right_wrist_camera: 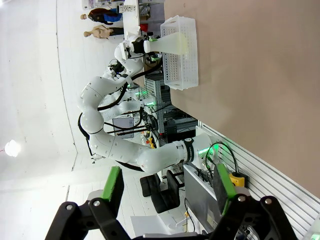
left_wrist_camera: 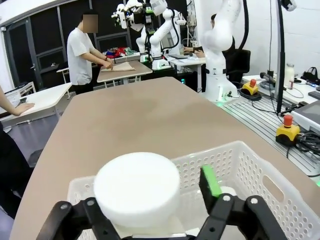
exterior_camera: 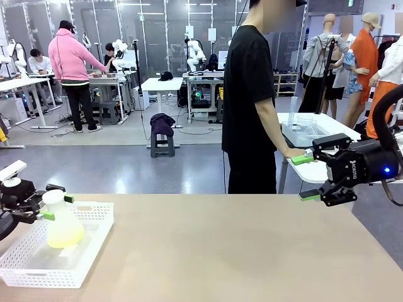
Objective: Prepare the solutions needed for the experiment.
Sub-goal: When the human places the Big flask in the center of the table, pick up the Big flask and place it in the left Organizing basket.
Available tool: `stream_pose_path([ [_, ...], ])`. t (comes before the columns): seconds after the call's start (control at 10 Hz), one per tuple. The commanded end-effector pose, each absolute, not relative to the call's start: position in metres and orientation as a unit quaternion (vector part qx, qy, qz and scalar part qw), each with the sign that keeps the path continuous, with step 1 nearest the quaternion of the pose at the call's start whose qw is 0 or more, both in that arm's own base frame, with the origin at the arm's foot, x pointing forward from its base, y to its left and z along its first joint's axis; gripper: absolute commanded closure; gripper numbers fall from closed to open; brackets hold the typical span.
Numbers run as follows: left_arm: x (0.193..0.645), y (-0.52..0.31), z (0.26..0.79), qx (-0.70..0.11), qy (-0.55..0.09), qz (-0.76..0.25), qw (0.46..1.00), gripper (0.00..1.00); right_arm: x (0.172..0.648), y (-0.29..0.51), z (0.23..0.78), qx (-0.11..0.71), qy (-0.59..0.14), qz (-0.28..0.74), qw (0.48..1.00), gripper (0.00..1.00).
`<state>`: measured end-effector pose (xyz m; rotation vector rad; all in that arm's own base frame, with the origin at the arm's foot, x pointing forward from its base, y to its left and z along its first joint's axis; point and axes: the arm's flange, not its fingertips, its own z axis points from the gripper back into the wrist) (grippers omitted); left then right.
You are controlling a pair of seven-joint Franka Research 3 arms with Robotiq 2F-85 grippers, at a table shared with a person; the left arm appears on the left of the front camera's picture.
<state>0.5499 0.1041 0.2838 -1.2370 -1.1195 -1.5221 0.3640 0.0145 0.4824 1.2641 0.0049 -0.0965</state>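
Observation:
A frosted conical flask with a white cap holds the pale yellow solutions. It stands upright in a white perforated basket at the table's near left. My left gripper brackets the flask's neck, and its green pads stand slightly off it. In the left wrist view the white cap sits between the fingers, with a gap to the right pad. My right gripper hovers open and empty above the table's far right edge. The right wrist view shows the flask in the basket far off.
A person in a black shirt stands at the far side, one hand on a white side table with a clear tray. The tan tabletop stretches bare between basket and right gripper.

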Motion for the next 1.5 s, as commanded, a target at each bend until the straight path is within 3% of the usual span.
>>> stream_pose_path([
  [0.0,0.5518,0.1150,0.2886,-0.497,-0.435,-0.617,0.427,0.00,0.3654,0.0158,0.4829,0.597,-0.003,-0.042,0.801,0.10],
  [1.4,0.5490,0.1174,0.2858,-0.487,-0.444,-0.613,0.436,0.00,0.3654,0.0158,0.4829,0.597,-0.003,-0.042,0.801,0.10],
])
